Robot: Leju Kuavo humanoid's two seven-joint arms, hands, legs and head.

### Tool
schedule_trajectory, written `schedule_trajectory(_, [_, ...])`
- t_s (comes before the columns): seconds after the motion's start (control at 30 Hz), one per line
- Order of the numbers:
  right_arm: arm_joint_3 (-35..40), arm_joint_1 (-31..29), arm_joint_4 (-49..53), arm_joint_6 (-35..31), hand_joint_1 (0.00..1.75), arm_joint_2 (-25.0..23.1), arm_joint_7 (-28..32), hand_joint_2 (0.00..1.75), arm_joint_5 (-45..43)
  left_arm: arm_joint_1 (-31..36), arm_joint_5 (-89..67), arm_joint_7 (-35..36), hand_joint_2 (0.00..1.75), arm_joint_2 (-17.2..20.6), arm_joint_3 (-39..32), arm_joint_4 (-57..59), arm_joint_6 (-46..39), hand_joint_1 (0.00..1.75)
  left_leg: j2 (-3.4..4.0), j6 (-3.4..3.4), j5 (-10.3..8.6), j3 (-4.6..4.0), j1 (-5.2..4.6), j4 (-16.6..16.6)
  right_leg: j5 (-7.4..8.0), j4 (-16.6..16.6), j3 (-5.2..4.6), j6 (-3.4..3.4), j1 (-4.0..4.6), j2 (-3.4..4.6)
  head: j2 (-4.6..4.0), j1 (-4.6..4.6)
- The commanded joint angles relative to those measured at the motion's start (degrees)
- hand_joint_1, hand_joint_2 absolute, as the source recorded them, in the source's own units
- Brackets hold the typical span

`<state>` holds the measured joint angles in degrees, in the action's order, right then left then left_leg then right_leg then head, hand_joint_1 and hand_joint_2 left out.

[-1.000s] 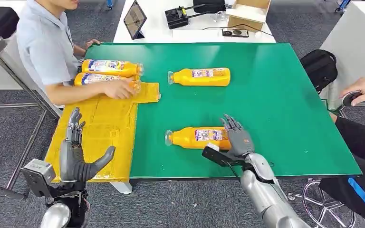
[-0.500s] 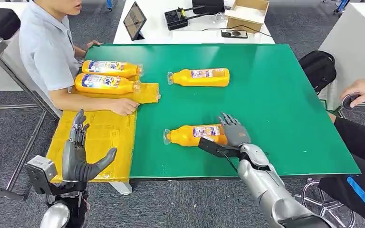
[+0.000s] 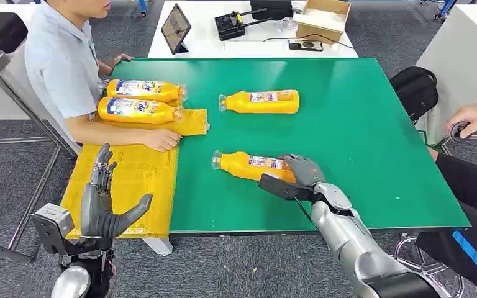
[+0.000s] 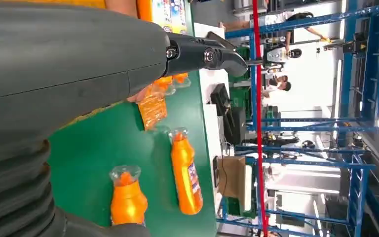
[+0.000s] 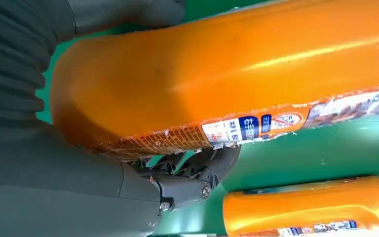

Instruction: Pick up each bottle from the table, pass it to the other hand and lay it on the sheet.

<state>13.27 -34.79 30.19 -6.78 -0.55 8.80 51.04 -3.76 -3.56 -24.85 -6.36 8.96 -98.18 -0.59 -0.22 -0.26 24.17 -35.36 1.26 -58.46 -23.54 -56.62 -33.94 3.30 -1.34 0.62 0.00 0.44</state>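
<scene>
**Bottle in right hand's grasp at lower centre of the green table**

Bottle (image 3: 253, 166) lies on its side at lower centre of the head frame, cap end pointing left, base end inside the right hand (image 3: 303, 172). The right wrist view shows its orange body (image 5: 227, 74) pressed against the palm, with the thumb over one side and dark fingers (image 5: 197, 170) curled under the label edge. Judged clamped on the bottle. Whether it has left the table (image 3: 360, 124) cannot be told; it sits slightly tilted.

Left hand (image 3: 102, 202) hangs at lower left, its fingers above the yellow sheet (image 3: 130, 180). Fingers apart, holding nothing.

Second loose bottle (image 3: 261, 100) lies at upper centre. Two bottles (image 3: 138, 99) are already on the sheet at upper left. A person's hand (image 3: 161, 139) rests on the sheet just below them. Another person's hand (image 3: 475, 118) is at the right edge.

Risks, as judgement:
- The grip sits at the base end, so most of the bottle's length hangs beyond the hand. On lifting, the neck may droop and the smooth plastic could twist out.
- For the handover the left hand needs a free stretch of body. With the hold this far back there is room, but a sagging neck would spoil the aim.
- The person's hand lies on the sheet; setting down near it could cause contact.
- A dropped bottle would likely roll towards the near edge.
</scene>
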Motion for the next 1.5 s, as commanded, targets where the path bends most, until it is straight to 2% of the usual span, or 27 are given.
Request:
schedule_trajectory(0.03, [-1.43,1.59,-6.08,6.0,1.71,-0.15,4.61,1.75,-6.49,2.63,1.2,-0.49,1.75,2.29,0.45,5.32,0.64,0.0,-0.09,0.04,0.01,0.19,0.03,0.11,-0.04,0.12,0.22,-0.11,0.05,-0.14,0.0,0.02])
schedule_trajectory(0.2, [-4.34,3.57,-4.21,7.02,1.75,0.0,10.06,1.75,-12.52,3.26,2.32,-1.14,1.75,2.71,0.79,6.23,1.18,0.0,-0.23,0.06,-0.05,0.29,0.05,0.21,-0.01,0.24,0.33,-0.21,0.1,-0.32,0.0,0.02])
schedule_trajectory(0.3, [-4.49,4.04,-3.44,6.71,1.75,-0.11,10.64,1.75,-13.28,3.32,2.59,-1.22,1.75,2.72,0.82,6.47,1.23,0.0,-0.18,0.06,-0.03,0.27,0.04,0.17,-0.01,0.2,0.28,-0.18,0.08,-0.25,0.0,0.02])
schedule_trajectory(0.37, [-5.71,5.48,-1.02,5.49,1.75,-0.65,14.44,1.75,-16.71,3.39,3.67,-1.68,1.75,2.65,1.0,6.76,1.66,0.0,-0.11,0.05,0.0,0.24,0.03,0.12,-0.02,0.16,0.25,-0.14,0.07,-0.17,0.0,0.02])
schedule_trajectory(0.5, [-8.13,11.81,9.67,6.17,1.75,-2.75,22.19,1.75,-26.34,3.12,5.68,-1.58,1.75,1.74,2.16,8.65,2.15,0.0,-0.12,0.04,0.02,0.26,0.03,0.11,-0.05,0.12,0.26,-0.12,0.05,-0.16,0.0,0.02])
schedule_trajectory(0.6, [-9.38,15.49,17.65,4.81,1.75,-3.84,23.61,1.75,-30.65,1.65,10.53,3.48,1.75,0.17,2.6,12.81,3.76,0.0,-0.09,0.03,0.02,0.16,-0.01,0.12,-0.05,0.1,0.18,-0.1,0.01,-0.1,0.0,0.02])
schedule_trajectory(0.7, [-9.06,18.48,25.04,3.3,1.75,-4.19,23.91,1.75,-33.76,-0.62,12.48,1.86,1.75,-0.94,3.27,13.44,1.98,0.0,-0.1,0.05,0.03,-0.04,-0.06,0.09,-0.07,0.05,0.02,-0.06,-0.03,-0.1,0.0,0.02])
schedule_trajectory(0.8, [-8.2,20.77,30.4,2.49,1.75,-4.44,24.26,1.75,-34.82,-2.63,9.23,0.4,1.75,-0.03,6.3,12.05,1.1,0.0,-0.05,0.07,0.07,-0.22,-0.04,0.05,-0.09,0.03,-0.16,-0.07,-0.01,-0.05,0.0,0.02])
schedule_trajectory(0.83, [-7.64,21.44,32.0,2.49,1.75,-4.35,24.29,1.75,-35.38,-3.12,8.78,0.62,1.75,1.2,8.28,11.7,3.28,0.0,-0.08,0.09,0.1,-0.19,-0.05,0.06,-0.13,0.04,-0.11,-0.09,-0.01,-0.1,0.0,0.02])
schedule_trajectory(1.07, [-4.18,21.78,35.7,1.59,1.75,-4.68,26.69,1.75,-34.67,-4.03,7.55,-1.18,1.75,3.67,15.2,11.06,9.76,0.0,-0.02,0.07,0.14,-0.28,-0.04,0.05,-0.14,0.01,-0.2,-0.16,0.01,-0.06,0.0,0.02])
schedule_trajectory(1.37, [-0.59,21.56,35.23,1.34,1.75,-4.32,26.52,1.75,-32.12,-2.97,7.1,-1.72,1.75,3.91,17.15,10.41,10.75,0.0,-0.03,0.05,0.08,-0.38,-0.03,0.06,-0.09,0.03,-0.31,-0.09,0.0,-0.04,0.0,0.02])
schedule_trajectory(1.5, [3.15,22.36,34.53,1.17,1.75,-6.63,26.99,1.75,-30.53,-1.52,5.86,-0.2,1.75,0.99,17.01,10.62,7.24,0.0,0.01,0.08,0.13,-0.26,0.0,0.05,-0.12,0.06,-0.18,-0.15,0.04,-0.02,0.0,0.0])
